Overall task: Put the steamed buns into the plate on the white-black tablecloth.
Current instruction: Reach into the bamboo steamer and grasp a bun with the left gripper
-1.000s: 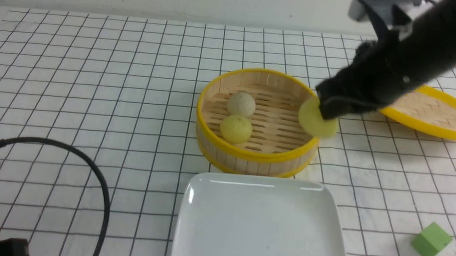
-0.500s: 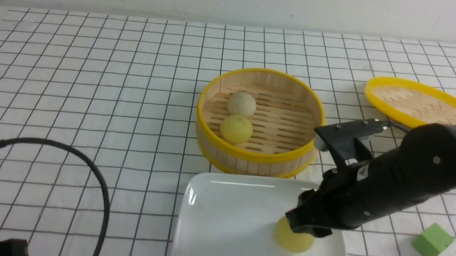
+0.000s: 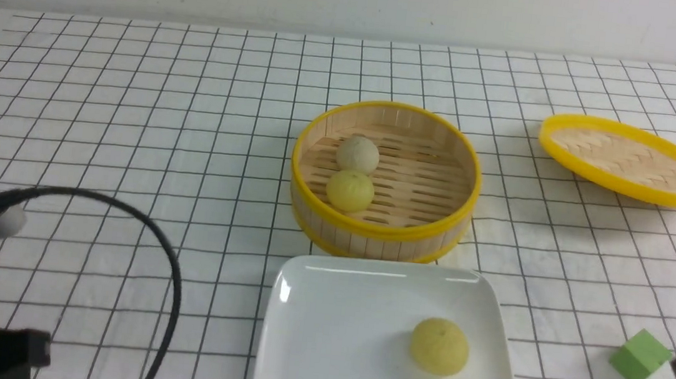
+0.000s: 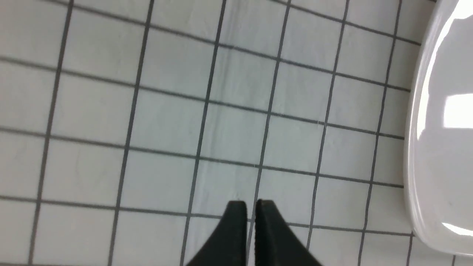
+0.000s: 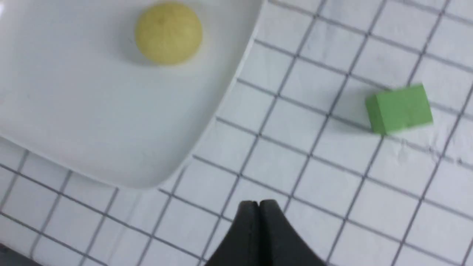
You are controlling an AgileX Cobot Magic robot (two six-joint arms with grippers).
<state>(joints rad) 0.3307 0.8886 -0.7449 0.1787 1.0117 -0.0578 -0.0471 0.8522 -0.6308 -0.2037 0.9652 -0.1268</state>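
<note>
One pale yellow-green steamed bun [image 3: 439,346] sits on the white square plate [image 3: 346,347], to the left of the right claw [image 5: 259,207] and apart from it. A second yellow-green bun [image 3: 350,191] and a beige-grey bun [image 3: 358,154] lie side by side in the round bamboo steamer basket [image 3: 379,231], farther forward and left of that claw. The right claw is shut, holding nothing. The left claw [image 4: 251,207], across the plate, has its fingertips drawn nearly together, a thin slit between them, and grips nothing. A green cube [image 3: 640,357] rests near the right claw, between it and the plate. Well forward of the right claw lies the yellow-rimmed woven lid [image 3: 630,159]. The surface is a white tablecloth [image 3: 127,161] with a thin black grid, slightly wrinkled; it runs beneath both claws. Beyond its far edge stands a plain whitish wall [image 3: 358,0] with faint marks.
</note>
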